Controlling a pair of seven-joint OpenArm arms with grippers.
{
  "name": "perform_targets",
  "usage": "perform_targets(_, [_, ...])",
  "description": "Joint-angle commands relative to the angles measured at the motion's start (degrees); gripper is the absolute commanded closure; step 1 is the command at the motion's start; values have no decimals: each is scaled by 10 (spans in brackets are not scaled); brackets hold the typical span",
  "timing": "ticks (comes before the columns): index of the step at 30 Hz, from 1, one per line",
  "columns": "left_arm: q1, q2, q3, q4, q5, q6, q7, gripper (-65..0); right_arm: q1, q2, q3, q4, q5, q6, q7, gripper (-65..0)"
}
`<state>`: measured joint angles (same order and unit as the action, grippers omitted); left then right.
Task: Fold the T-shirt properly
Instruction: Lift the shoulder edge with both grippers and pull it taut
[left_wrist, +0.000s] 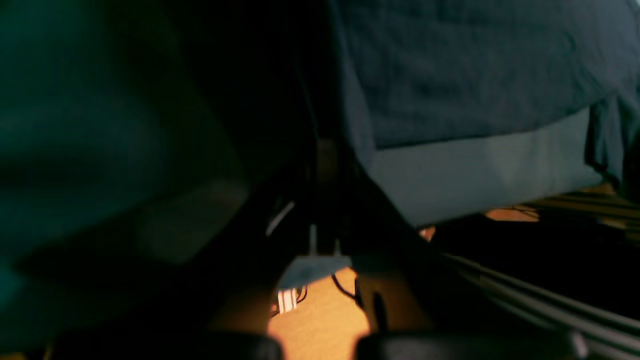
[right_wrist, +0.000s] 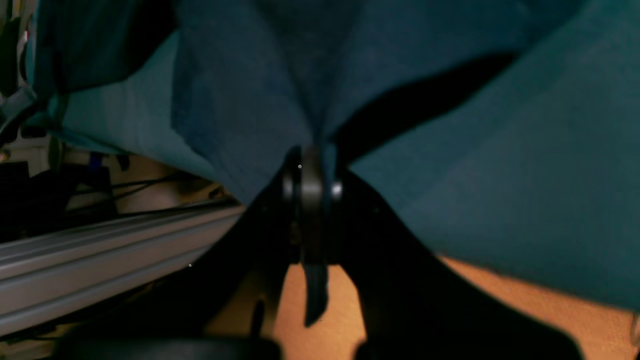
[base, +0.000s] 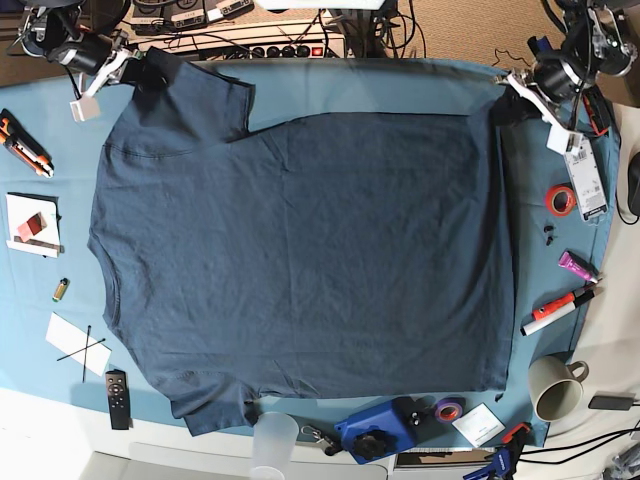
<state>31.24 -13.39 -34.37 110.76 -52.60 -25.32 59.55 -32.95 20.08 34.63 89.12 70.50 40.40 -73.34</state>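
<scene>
left wrist: we see the T-shirt (left_wrist: 475, 75) over the teal cloth (left_wrist: 490, 170), our left pincer's state hidden in dark | right wrist: right gripper (right_wrist: 310, 165) clamped on shirt fabric | base: shirt spread flat, mug (base: 553, 386), remote (base: 117, 398) alongside

Evenly bright and sharp from overhead, with soft, short shadows. Dim, murky and blurred in both wrist views, nearest fabric out of focus, warm glow only along the lower edges.
</scene>
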Motion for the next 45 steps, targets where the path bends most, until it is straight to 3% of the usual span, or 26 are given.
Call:
perform_targets(1, [6, -8, -14, 14, -10, -2, -9, 0, -7, 10, 13, 12, -21, -4, -19, 0])
perform_targets(5, [20, -8, -52, 30, -10, -2, -10, 0, -12, 10, 40, 47, 14, -4, -52, 0])
perform_targets(17, [25, -9, -123, 35, -11, -2, 30, 0, -122, 6, 116, 142, 68, -4, -60, 0])
perform_targets(21, [43, -9, -153, 35, -45, -2, 39, 0, -133, -3, 151, 170, 82, -4, -67, 0])
perform_targets(27, [68, -9, -158, 37, -77, -2, 41, 0, -132, -4, 154, 188, 83, -4, -67, 0])
perform_targets(32, [72, -9, -161, 72, -63, -2, 67, 0, -137, -5, 154, 202, 84, -4, -67, 0])
perform_targets(42, [97, -9, -165, 103, -46, -2, 14, 0, -137, -18, 154, 208, 90, -4, -67, 0])
perform_targets(45, [97, -9, -165, 103, -26, -2, -22, 0, -118, -18, 154, 208, 64, -4, -67, 0])
